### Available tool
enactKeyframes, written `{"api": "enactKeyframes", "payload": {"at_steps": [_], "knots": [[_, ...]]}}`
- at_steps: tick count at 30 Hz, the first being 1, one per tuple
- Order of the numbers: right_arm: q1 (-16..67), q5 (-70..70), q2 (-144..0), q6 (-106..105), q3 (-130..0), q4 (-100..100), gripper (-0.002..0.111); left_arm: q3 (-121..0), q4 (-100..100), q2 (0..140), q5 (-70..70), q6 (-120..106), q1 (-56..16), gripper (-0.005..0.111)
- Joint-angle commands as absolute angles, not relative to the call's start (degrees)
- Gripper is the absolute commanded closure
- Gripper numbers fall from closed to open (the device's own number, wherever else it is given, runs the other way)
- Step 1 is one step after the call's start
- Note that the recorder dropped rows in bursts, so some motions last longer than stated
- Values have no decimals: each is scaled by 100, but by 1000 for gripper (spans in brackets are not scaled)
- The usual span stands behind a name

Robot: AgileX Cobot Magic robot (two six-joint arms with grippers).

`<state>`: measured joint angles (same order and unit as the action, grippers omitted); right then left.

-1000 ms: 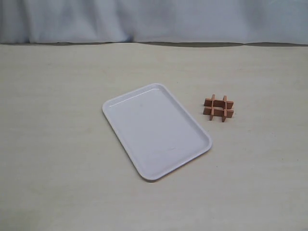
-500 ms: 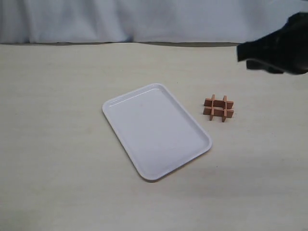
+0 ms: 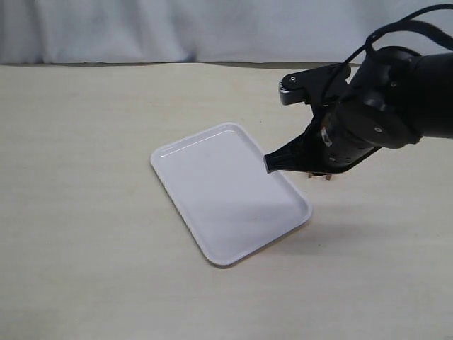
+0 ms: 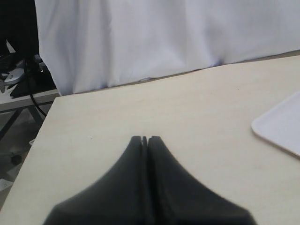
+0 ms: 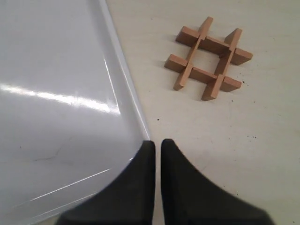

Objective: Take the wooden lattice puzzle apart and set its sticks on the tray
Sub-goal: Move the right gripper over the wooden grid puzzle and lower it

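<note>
Four sticks point(image 5: 215, 46) locked in one lattice, both pairs of fingers shut.

The wooden lattice puzzle point(image 5: 208, 58) lies whole on the counter point(image 3: 85, 212), near the tray point(image 5: 56, 70) but apart from its rim (the exterior view hides nearly all of it behind the right arm). The right fingers point(image 5: 140, 187) are pressed together on nothing, tips over the tray's rim. The left fingers point(image 4: 136, 178) are likewise together and empty, above bare counter well apart from the puzzle.
</note>
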<state>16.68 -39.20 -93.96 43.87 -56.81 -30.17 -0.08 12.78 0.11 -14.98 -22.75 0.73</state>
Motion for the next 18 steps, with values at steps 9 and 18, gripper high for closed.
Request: {"api": "enactKeyframes", "payload": {"at_steps": [9,18], "knots": [[1671,-3879,-9399,4731,-5731,-3128,77,0,1274,0,-1451,-2268,96,107],[1242,-3872,-9609,4394,-5720,-2642,66,0,1262,0,-1451,-2268,96,107]]}}
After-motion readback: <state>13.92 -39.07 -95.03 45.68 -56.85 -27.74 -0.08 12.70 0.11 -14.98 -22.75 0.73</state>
